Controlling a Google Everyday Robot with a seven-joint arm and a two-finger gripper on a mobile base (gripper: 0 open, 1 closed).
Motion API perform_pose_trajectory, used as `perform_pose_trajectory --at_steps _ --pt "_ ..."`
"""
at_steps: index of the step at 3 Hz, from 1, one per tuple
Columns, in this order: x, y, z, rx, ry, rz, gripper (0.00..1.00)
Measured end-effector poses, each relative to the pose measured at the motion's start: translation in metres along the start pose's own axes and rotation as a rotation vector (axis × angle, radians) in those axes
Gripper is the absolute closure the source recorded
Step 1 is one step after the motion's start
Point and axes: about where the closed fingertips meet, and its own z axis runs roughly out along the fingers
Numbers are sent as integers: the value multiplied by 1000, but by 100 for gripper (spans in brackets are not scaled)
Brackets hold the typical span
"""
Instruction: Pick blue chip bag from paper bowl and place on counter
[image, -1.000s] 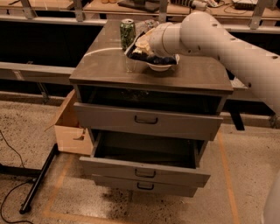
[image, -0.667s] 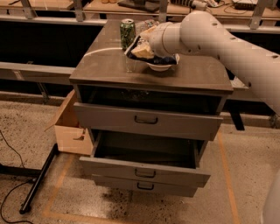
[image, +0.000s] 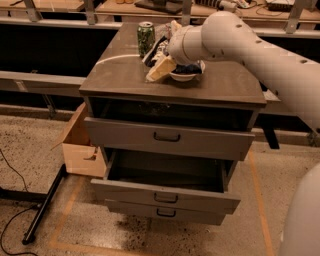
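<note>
Grey drawer cabinet (image: 200, 142) on a speckled floor (image: 30, 150), its counter (image: 125, 80) bearing one green soda can (image: 145, 37) and one paper bowl (image: 183, 76). One blue chip bag (image: 189, 68) lies in the bowl, beneath the single arm (image: 240, 45). One gripper (image: 161, 69) sits between can and bowl, low over the counter; it is open and holds nothing. Three drawer fronts show, and one cardboard box (image: 80, 147) stands beside them.

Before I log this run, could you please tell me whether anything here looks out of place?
Two things. The lower drawer stands pulled well out and the upper drawer slightly. An open cardboard box sits askew on the floor beside them. The pincer is over the counter beside the paper bowl; nothing looks spilled.
</note>
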Motion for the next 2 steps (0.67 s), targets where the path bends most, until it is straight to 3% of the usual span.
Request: perform_pose_trajectory --at_steps 2 --pt "17 -3 27 -14 54 -15 0"
